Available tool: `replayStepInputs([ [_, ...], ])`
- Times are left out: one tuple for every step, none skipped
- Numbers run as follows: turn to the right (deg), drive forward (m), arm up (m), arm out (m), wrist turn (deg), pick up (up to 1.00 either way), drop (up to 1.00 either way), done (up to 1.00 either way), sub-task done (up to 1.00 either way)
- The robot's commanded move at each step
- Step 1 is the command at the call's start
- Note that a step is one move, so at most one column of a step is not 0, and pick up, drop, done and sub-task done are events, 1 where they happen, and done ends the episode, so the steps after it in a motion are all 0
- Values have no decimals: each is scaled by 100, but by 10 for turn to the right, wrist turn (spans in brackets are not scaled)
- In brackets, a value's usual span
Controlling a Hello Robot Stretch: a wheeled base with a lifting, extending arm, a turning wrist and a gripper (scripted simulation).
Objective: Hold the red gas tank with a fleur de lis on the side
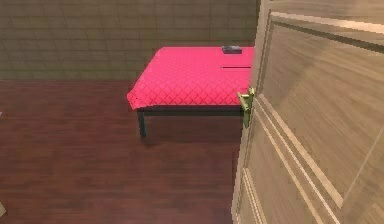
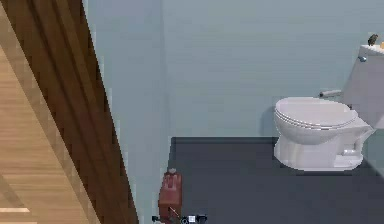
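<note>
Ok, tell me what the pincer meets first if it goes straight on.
Probably the red gas tank, standing on the dark floor right at the pincer; how near cannot be told.

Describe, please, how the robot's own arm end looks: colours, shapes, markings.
At the arm side view's bottom edge, the gripper has a small dark body with thin dark jaws. Just right of it sits a small white square with black marks.
</note>
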Motion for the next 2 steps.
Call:
replayStepInputs([
  [0,0,0,0,240,0,0,0,0],
  [0,0,0,0,0,100,0,0,0],
])
